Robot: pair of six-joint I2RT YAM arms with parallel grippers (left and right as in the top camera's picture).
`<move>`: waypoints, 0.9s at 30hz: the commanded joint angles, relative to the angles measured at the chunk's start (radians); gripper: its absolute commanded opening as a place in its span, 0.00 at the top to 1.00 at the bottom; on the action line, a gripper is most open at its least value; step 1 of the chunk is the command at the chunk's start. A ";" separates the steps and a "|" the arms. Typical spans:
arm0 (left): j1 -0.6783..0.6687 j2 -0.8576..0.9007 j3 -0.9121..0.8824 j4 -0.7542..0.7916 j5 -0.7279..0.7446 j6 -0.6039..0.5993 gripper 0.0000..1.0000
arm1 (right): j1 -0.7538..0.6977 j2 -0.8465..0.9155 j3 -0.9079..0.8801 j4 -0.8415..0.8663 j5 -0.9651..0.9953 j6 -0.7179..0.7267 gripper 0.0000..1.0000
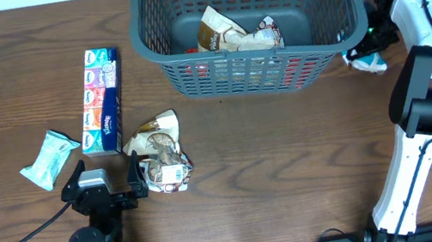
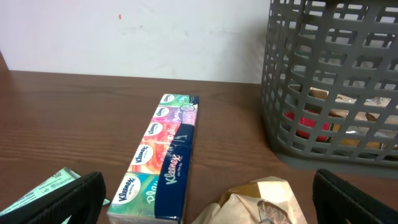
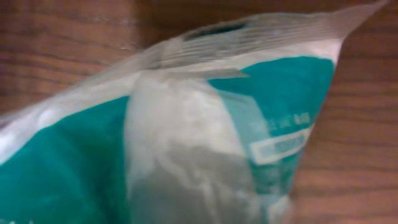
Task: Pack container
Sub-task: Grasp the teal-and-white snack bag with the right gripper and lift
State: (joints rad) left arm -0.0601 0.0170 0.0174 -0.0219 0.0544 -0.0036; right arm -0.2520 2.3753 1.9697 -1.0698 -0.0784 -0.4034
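The dark grey basket (image 1: 153,42) stands at the far middle of the wood-grain worktop (image 1: 275,164), its packets (image 1: 228,34) half-screened by the lattice. Just beside its right wall the right claw (image 1: 368,45) sits at a teal-and-white packet (image 1: 366,61). That packet blurs across the whole wrist view and hides the fingers, so I can't tell whether the claw grips it. The left claw (image 1: 106,167) gapes wide, holding nothing, near a Kleenex multipack (image 1: 101,100). A plain white wall (image 2: 124,37) stands behind.
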 commanded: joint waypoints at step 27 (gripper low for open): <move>-0.002 -0.005 -0.013 -0.041 0.040 -0.006 0.01 | -0.022 0.048 0.715 -0.237 -0.020 0.314 0.99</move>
State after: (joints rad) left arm -0.0601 0.0166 0.0174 -0.0216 0.0544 -0.0036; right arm -0.2707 2.4550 2.5835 -1.2976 -0.0929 -0.1455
